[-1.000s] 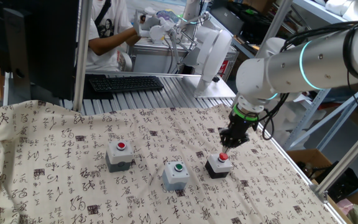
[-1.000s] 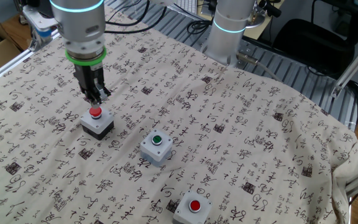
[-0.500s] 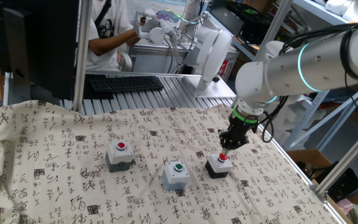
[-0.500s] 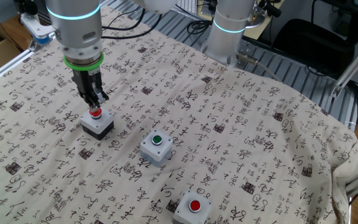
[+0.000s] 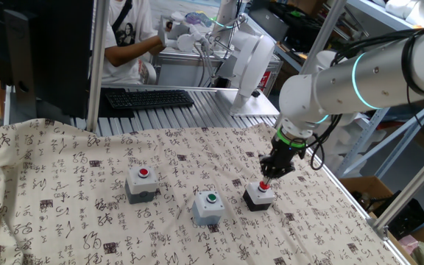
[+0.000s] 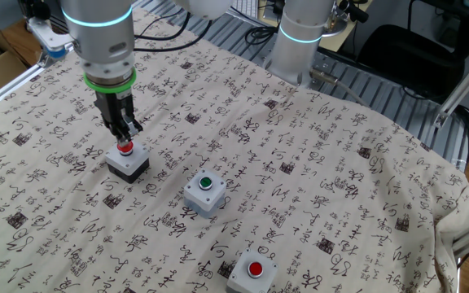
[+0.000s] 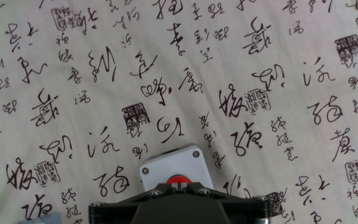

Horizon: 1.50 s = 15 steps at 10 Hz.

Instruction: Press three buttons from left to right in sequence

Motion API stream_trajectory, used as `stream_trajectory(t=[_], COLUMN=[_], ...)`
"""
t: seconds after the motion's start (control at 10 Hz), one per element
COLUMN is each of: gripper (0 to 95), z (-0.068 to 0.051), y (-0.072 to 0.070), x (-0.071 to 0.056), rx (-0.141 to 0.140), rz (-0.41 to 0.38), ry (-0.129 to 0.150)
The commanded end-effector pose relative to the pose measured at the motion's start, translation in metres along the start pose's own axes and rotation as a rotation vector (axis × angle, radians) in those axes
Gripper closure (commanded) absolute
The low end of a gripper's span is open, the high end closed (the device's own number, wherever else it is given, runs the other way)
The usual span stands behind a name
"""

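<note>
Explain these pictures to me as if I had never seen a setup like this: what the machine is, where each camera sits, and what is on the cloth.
The machine is a single robot arm ending in a two-finger gripper, whose fingers are shut and hold nothing. Two pictures come from fixed cameras on opposite sides of the table; the third comes from a camera on the hand, looking straight down. The table is covered by a cloth printed with calligraphy. On it stand three small push-button boxes: a grey box with red cap, a grey box with green cap and a black box with red cap. The gripper's tip is down on the black box's cap.
</note>
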<state>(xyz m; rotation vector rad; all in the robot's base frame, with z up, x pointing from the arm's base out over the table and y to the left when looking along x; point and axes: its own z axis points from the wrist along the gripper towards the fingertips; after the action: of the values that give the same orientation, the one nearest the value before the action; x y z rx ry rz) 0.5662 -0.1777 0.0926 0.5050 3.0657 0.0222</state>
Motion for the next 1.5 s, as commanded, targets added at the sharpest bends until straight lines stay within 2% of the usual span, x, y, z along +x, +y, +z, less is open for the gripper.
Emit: stream_trajectory(t=[0.1, 0.3, 0.6, 0.7, 0.9, 1.0, 1.2, 1.5], gripper=[95.0, 95.0, 95.0, 95.0, 95.0, 95.0, 95.0, 95.0], z=[0.005, 0.009, 0.02, 0.02, 0.02, 0.019, 0.019, 0.011], y=[0.001, 0.002, 0.001, 0.0, 0.0, 0.0, 0.0, -0.002], x=[0.0, 0.0, -0.001, -0.001, -0.001, -0.001, -0.001, 0.0], rx=[0.008, 0.001, -0.003, -0.011, -0.02, -0.012, -0.015, -0.024], rz=[-0.003, 0.004, -0.001, 0.0, 0.003, 0.001, 0.002, 0.005], ry=[-0.008, 0.005, -0.018, -0.017, -0.015, -0.02, -0.017, -0.013])
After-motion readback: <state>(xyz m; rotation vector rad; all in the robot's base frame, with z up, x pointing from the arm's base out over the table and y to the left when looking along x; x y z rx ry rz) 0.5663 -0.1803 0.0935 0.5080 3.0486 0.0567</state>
